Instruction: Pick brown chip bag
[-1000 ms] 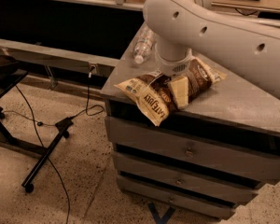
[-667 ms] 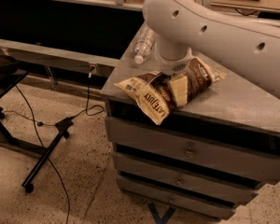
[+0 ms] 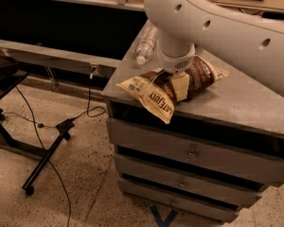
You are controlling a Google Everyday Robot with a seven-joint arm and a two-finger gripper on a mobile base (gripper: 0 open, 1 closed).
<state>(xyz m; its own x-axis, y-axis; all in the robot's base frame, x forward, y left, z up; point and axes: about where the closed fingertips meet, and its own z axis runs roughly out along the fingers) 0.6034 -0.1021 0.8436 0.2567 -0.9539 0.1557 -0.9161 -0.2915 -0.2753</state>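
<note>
Topping drawer cabinet (image 3: 248, 105): gripper (image 3: 179, 82) on bag (image 3: 151, 96)

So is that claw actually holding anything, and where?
The claw is down on the dark middle of the brown chip bag; it truly grips the bag.

The scene is dimly lit, with a warm yellow-brown cast throughout. Light is received from above: the upper surface of the arm (image 3: 227, 27) is rendered a muted grey-beige, while its underside is shaded. The gripper (image 3: 179, 86), set upon the brown chip bag (image 3: 154, 98) at the front edge of the cabinet top (image 3: 246, 103), is shown pale against the bag's dark panel. A deep shadow is cast beneath that edge onto the drawer fronts (image 3: 151, 143). Faint sheen is noted on the plastic bottle (image 3: 146, 44).
</note>
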